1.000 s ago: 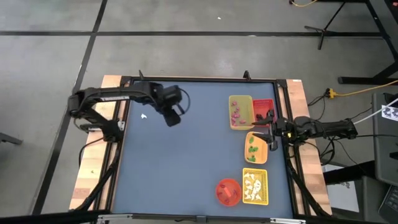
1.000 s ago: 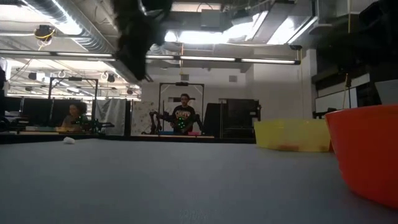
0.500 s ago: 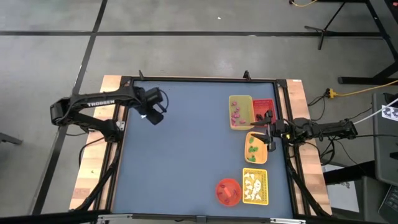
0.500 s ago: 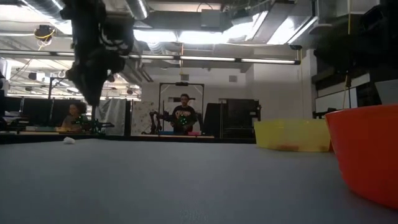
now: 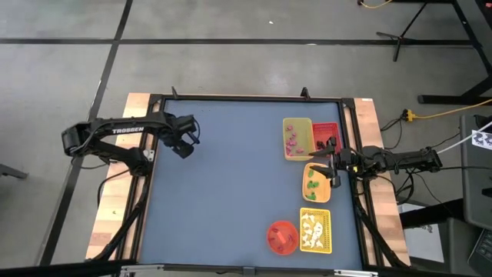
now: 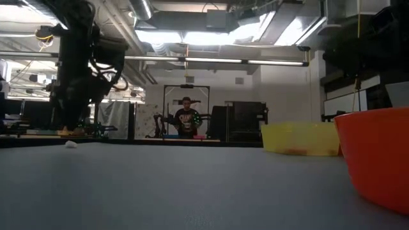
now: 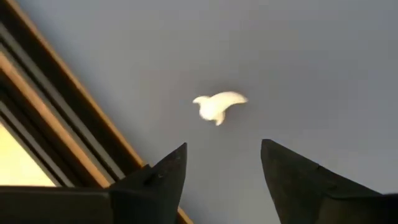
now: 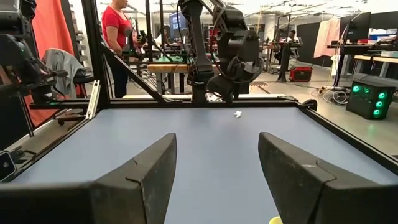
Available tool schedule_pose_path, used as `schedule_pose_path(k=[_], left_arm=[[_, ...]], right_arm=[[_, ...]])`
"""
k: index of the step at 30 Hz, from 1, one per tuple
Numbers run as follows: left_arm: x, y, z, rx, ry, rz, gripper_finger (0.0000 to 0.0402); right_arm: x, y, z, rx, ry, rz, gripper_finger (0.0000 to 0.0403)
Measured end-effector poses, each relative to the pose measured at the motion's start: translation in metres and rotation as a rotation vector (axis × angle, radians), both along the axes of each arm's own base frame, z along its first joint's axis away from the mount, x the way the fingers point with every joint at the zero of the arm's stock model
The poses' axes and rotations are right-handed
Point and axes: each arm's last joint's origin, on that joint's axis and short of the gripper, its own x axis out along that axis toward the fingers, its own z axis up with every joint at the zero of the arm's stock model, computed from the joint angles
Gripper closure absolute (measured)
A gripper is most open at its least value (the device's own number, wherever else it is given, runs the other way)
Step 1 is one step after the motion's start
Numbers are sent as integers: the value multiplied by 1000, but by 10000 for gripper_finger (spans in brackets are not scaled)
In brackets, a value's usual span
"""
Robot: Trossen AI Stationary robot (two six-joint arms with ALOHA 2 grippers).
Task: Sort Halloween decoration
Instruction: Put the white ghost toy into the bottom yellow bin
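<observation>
One white ghost piece (image 7: 219, 106) lies loose on the mat near the left rail. I have the left gripper (image 7: 222, 163) above it, fingers part open and empty. Next I lower, pinch it, carry it toward the trays. Right gripper (image 8: 216, 158) waits open over there.

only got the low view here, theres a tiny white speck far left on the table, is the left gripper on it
Observer: No. The left gripper hangs open above the white ghost piece, not touching it.
Operator: how close to the table edge is it
Observer: Near the left edge; the table frame runs right beside the piece.
Operator: and the right arm
Observer: The right gripper waits open over the orange tray, by the other trays.
</observation>
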Motion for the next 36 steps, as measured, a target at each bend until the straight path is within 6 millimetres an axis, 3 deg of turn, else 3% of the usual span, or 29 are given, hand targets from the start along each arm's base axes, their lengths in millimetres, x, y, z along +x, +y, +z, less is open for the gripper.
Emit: schedule_pose_path(k=[6, 25, 36], left_arm=[[-4, 8, -8, 19, -41, 89, 191], [-18, 18, -40, 44, -163, 320, 193], [-17, 18, -47, 41, -229, 321, 193]], right_arm=[[0, 0, 0, 1, 1, 0, 178], [0, 0, 0, 0, 5, 9, 178], [0, 0, 0, -6, 6, 9, 178]])
